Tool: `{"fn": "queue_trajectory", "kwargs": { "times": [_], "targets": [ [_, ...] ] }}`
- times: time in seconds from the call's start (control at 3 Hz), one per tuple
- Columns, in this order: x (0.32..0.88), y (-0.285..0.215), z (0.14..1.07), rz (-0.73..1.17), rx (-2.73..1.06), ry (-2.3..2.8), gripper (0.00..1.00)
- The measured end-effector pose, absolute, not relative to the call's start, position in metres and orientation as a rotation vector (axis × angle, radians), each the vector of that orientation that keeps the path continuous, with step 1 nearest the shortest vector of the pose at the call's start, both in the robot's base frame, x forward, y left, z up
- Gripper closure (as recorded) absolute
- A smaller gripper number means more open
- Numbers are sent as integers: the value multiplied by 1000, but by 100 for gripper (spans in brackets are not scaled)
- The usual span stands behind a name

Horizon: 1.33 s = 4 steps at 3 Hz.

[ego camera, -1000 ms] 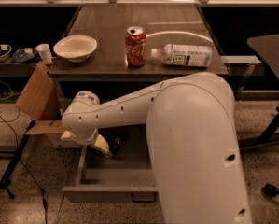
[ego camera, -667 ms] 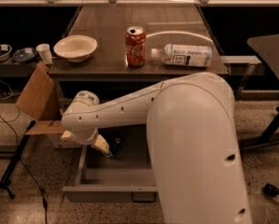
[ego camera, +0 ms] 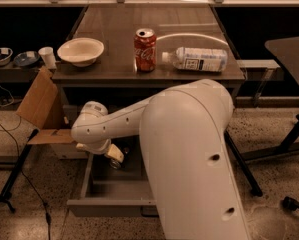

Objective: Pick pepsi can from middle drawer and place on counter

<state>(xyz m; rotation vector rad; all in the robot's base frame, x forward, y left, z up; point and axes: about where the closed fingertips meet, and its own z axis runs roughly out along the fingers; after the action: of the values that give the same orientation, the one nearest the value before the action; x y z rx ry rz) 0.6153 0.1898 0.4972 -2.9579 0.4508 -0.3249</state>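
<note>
- The large white robot arm [ego camera: 189, 149] is seen bent down into the drawer, posed much as it was a second earlier; no lift is judged to have been started.
- The glossy grey-brown rectangular desk [ego camera: 114, 39] is occupied by a clear plastic bottle [ego camera: 199, 59] lying on its side, a cream bowl [ego camera: 80, 50] and an upright red cola can [ego camera: 145, 50].
- The wide grey metal middle drawer [ego camera: 111, 206] is pulled open below the desk.
- The hand [ego camera: 114, 159] is held low inside the drawer, towards its left; it is apart.
- The small dark blue pepsi can is partly seen in the drawer near the hand.
</note>
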Motion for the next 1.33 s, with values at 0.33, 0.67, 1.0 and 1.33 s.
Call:
{"fn": "queue_trajectory", "kwargs": {
  "times": [0.33, 0.67, 1.0, 1.33],
  "targets": [
    [622, 177, 480, -347, -2980, 500, 0],
    [627, 167, 465, -381, -3002, 549, 0],
    [634, 158, 451, -421, -3009, 594, 0],
    [641, 147, 435, -459, -3006, 648, 0]
  ]
}}
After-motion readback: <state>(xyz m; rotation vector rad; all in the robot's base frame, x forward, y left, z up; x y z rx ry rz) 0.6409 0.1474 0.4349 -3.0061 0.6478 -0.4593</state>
